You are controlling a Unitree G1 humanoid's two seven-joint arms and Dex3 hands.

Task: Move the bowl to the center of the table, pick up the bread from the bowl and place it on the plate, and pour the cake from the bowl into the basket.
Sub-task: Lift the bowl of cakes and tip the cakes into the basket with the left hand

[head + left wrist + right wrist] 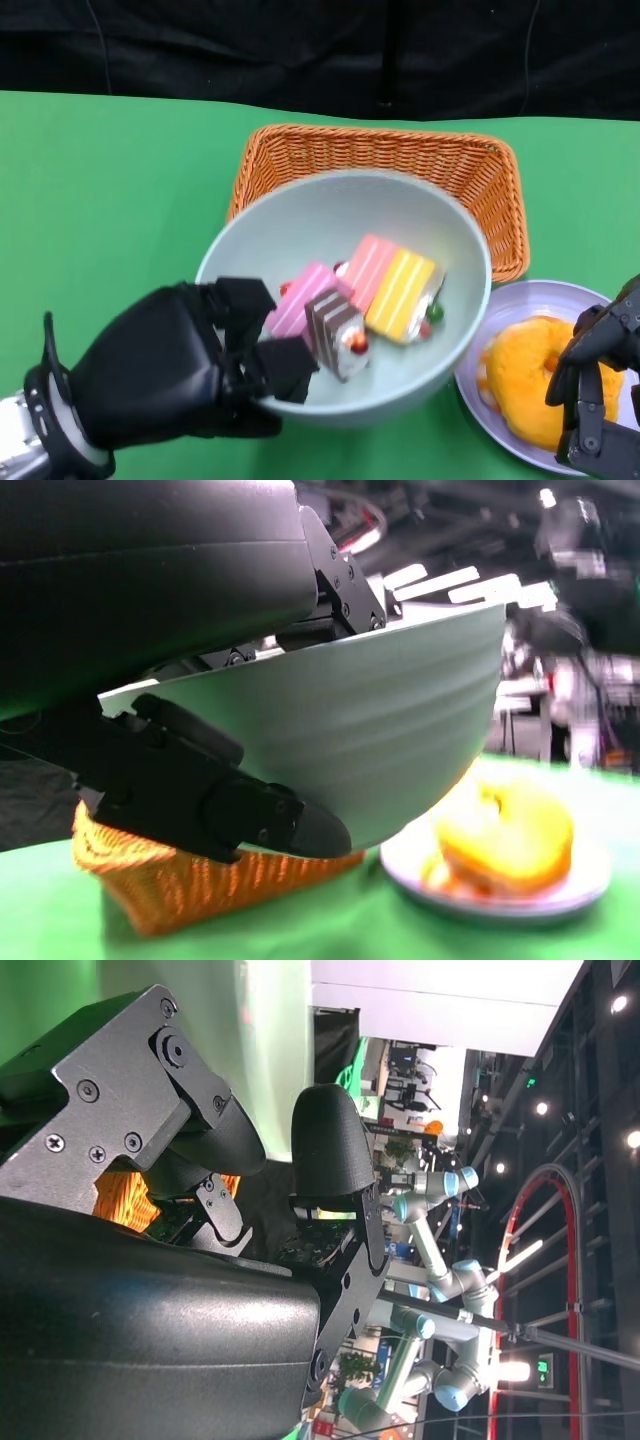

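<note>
1. A pale green bowl (345, 215) hangs lifted and tilted above the green worktop (110, 200), its far rim overlapping the near edge of an orange wicker basket (400, 150) that sits toward the worktop's far edge.

2. Inside the bowl lie cake slices: a pink-and-yellow striped slice (395, 285), a pink slice (300, 300) and a brown-and-white slice topped with red (335, 330), all gathered on the bowl's lower, near side.

3. The basket's inside is mostly hidden behind the bowl; what it holds cannot be told.

4. A lilac plate (530, 300) rests near the worktop's near right corner, just beside the bowl, and carries the round golden bread (525, 370).

5. The left hand (170, 370) grips the bowl by its near left rim, fingers (285, 365) hooked over the edge into the bowl and touching the brown cake. In the left wrist view a finger (215, 800) presses under the bowl's ribbed outer wall (400, 730), with the basket (200, 880) and the plate of bread (505, 840) beyond.

6. The right hand (600, 390) hovers over the plate's right edge with fingers curled downward beside the bread; whether it touches the bread, or how far it is closed, cannot be told. The right wrist view shows black fingers (330, 1150) with only a glimpse of orange behind them.
</note>
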